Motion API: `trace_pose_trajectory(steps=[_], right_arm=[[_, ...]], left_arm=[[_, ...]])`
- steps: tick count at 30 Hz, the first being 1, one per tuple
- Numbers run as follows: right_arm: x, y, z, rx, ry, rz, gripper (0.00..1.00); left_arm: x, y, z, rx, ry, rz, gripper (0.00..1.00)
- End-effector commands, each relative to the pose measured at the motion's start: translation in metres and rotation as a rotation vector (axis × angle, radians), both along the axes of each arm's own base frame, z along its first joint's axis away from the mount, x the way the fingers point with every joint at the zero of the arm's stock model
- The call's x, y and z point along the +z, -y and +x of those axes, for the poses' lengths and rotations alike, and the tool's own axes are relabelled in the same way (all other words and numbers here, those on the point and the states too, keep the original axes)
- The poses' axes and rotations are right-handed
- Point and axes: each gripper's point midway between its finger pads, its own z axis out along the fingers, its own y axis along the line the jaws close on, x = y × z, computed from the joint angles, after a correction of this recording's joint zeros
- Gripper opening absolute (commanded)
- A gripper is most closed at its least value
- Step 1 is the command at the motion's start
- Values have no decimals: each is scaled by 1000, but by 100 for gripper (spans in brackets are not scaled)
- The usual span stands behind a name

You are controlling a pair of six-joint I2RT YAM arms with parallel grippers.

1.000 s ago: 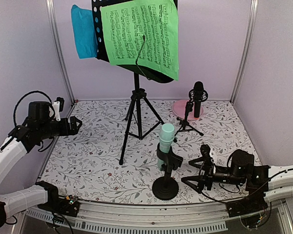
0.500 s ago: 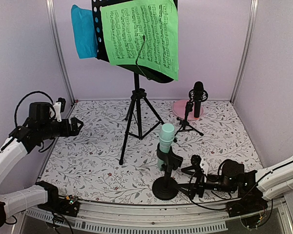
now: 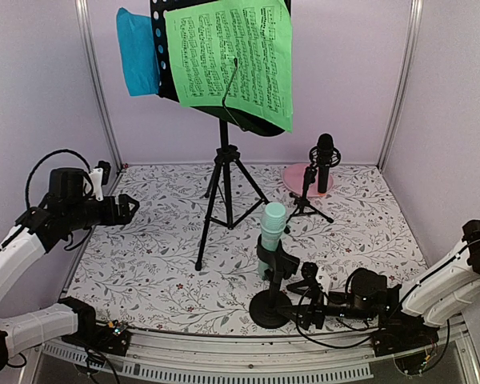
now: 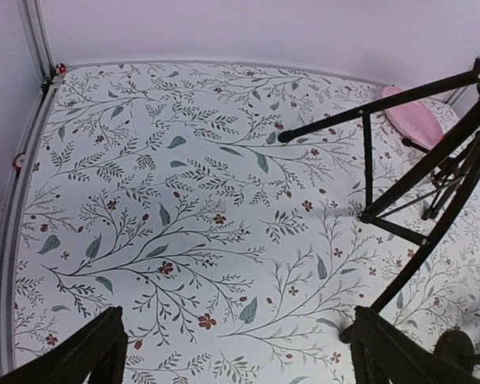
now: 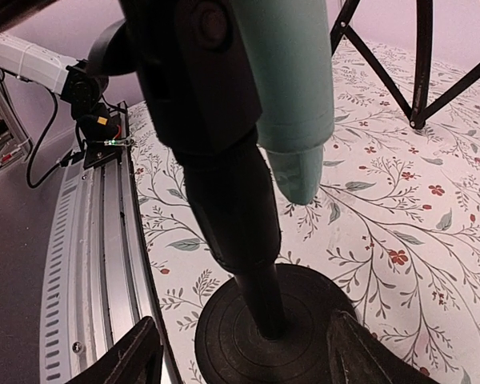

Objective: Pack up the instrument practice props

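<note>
The mint-green microphone (image 3: 273, 228) is sitting in its black stand (image 3: 270, 310) near the front edge of the table (image 3: 160, 264). I am judging it stiff but top-heavy, best held low on the post (image 5: 256, 272). The right gripper (image 5: 242, 344) is just short of that post, jaws apart, not touching; the left gripper (image 4: 232, 344) is hanging open, well apart.

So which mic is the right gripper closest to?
The mint-green microphone, on the round-based stand beside the right gripper; the black microphone stands far back by the pink plate.
</note>
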Motion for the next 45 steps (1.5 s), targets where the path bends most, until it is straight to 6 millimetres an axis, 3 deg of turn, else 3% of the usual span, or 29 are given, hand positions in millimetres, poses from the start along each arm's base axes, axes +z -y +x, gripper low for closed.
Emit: trace_pose_trajectory(steps=[1, 5, 12, 16, 21, 24, 28, 33, 39, 45], right_arm=[[18, -15, -5, 45, 22, 68, 72], [14, -18, -4, 50, 30, 61, 72], [14, -21, 5, 8, 46, 72, 69], [15, -29, 4, 30, 58, 97, 66], [24, -23, 9, -14, 77, 167, 66], [23, -19, 13, -43, 86, 174, 66], [21, -21, 14, -46, 91, 189, 66], [23, -20, 17, -62, 94, 221, 64], [30, -16, 20, -72, 106, 258, 64], [39, -17, 19, -62, 128, 277, 64]], left_arm=[[3, 12, -1, -64, 27, -11, 98], [13, 49, -13, -267, 46, -106, 99], [59, 125, -46, -530, 75, -241, 96], [77, 163, -70, -685, 110, -280, 91], [107, 201, -110, -925, 220, -342, 88], [110, 226, -127, -1035, 257, -293, 89], [108, 254, -127, -1082, 271, -222, 90], [120, 271, -113, -1065, 354, -233, 90], [116, 304, -115, -1128, 328, -183, 88], [125, 331, -114, -1103, 343, -156, 89]])
